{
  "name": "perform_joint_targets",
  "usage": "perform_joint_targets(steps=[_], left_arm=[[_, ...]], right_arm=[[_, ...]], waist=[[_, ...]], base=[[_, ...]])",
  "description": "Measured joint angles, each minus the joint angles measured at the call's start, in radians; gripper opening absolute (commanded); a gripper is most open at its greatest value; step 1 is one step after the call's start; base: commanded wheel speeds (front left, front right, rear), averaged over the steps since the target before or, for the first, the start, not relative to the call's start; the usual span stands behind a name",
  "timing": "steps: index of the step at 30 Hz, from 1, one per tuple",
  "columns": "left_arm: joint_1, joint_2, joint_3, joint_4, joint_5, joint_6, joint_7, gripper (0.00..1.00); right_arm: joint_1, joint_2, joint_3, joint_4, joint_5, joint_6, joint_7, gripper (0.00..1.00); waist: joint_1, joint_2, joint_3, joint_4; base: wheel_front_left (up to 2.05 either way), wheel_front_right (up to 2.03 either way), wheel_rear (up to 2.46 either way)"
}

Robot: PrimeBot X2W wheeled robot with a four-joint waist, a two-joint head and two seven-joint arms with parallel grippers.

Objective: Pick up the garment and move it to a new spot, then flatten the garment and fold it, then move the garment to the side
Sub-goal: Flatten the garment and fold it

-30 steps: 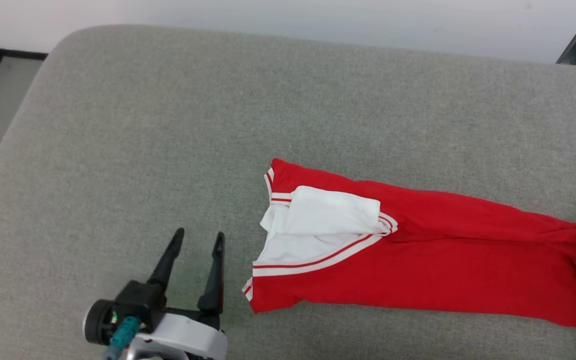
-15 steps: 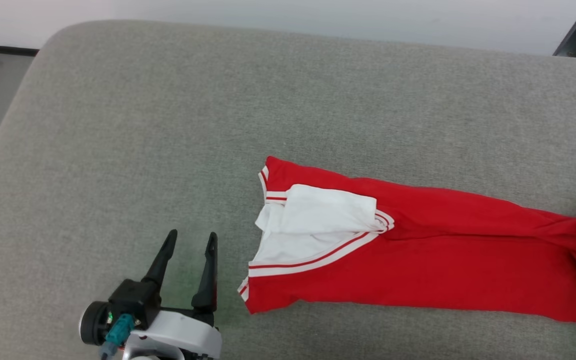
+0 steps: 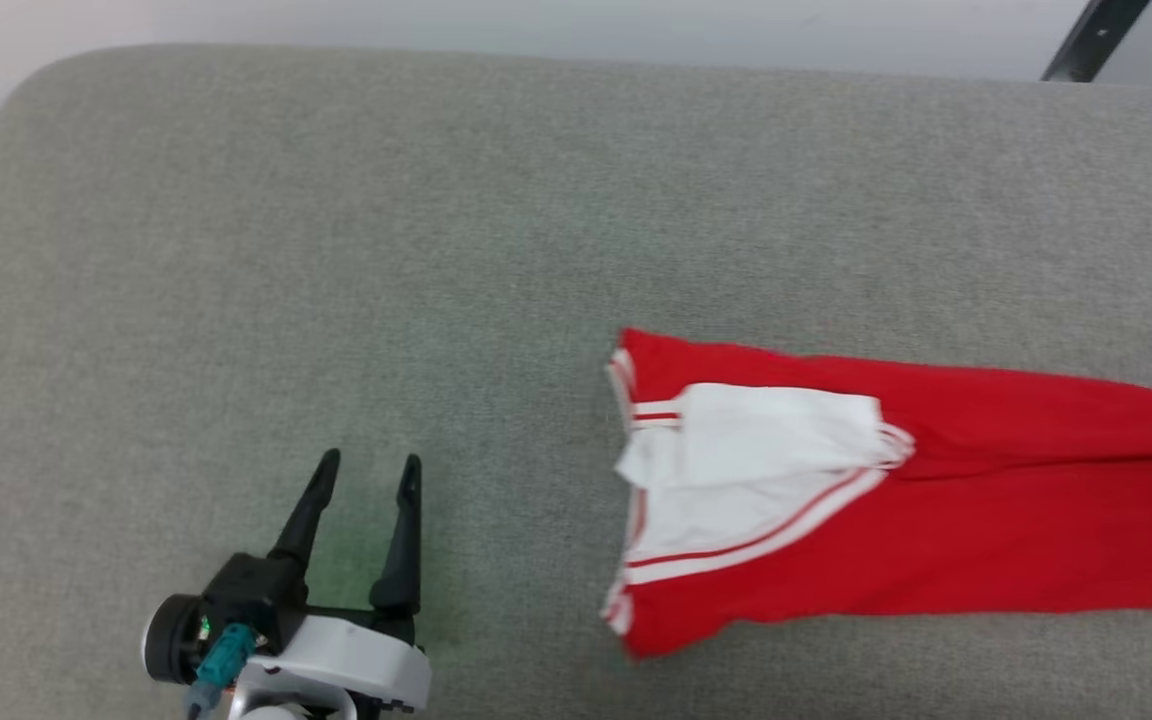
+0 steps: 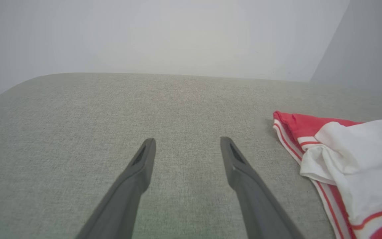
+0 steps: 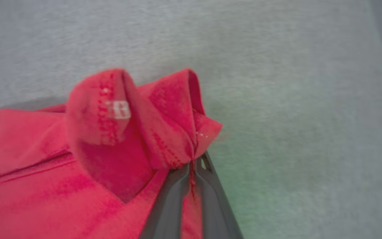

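Note:
The red garment [image 3: 936,530] lies stretched across the grey cushion [image 3: 336,250], running off the head view's right edge, its white red-striped sleeve end [image 3: 736,470] bunched at its left end. My left gripper [image 3: 364,478] stands open at the lower left, well left of the sleeve end, nothing between its fingers [image 4: 144,159]. The left wrist view has the garment [image 4: 350,156] at its right. In the right wrist view my right gripper [image 5: 193,166] is shut on a bunched red fold of the garment [image 5: 138,129], the cloth pinched between the two dark fingers [image 5: 174,196].
The cushion's rounded back edge [image 3: 536,60] meets a pale wall. A dark frame [image 3: 1091,40] crosses the top right corner. Bare grey cushion spreads left of and behind the garment.
The right gripper has shut on the garment's far end. The garment's left end now sits further right in the head view, and the head camera has also shifted. The left gripper stays open.

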Motion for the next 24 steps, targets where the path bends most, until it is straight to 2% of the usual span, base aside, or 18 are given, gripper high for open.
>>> perform_joint_targets(steps=[5,10,16,24], left_arm=[[0.000,-0.006,0.018,0.005,0.007,-0.009,0.000,1.00],[0.012,-0.013,0.028,0.008,0.009,-0.017,0.000,1.00],[0.028,-0.022,0.024,0.025,0.009,-0.026,0.000,1.00],[0.033,-0.032,0.012,0.053,-0.007,-0.035,0.000,1.00]], right_arm=[[0.034,-0.022,-0.062,0.006,-0.005,0.000,-0.017,0.00],[0.061,-0.014,-0.041,-0.046,-0.010,0.000,-0.013,0.00],[0.067,0.038,0.109,-0.199,0.044,0.000,0.022,0.00],[0.025,0.128,0.368,-0.397,0.111,0.000,0.084,0.00]], waist=[[0.0000,0.0000,-0.015,-0.016],[0.0000,0.0000,-0.041,-0.029],[0.0000,0.0000,-0.073,-0.027],[0.0000,0.0000,-0.095,0.021]], base=[[0.00,0.00,0.00],[0.00,0.00,0.00],[0.00,0.00,0.00],[0.00,0.00,0.00]])
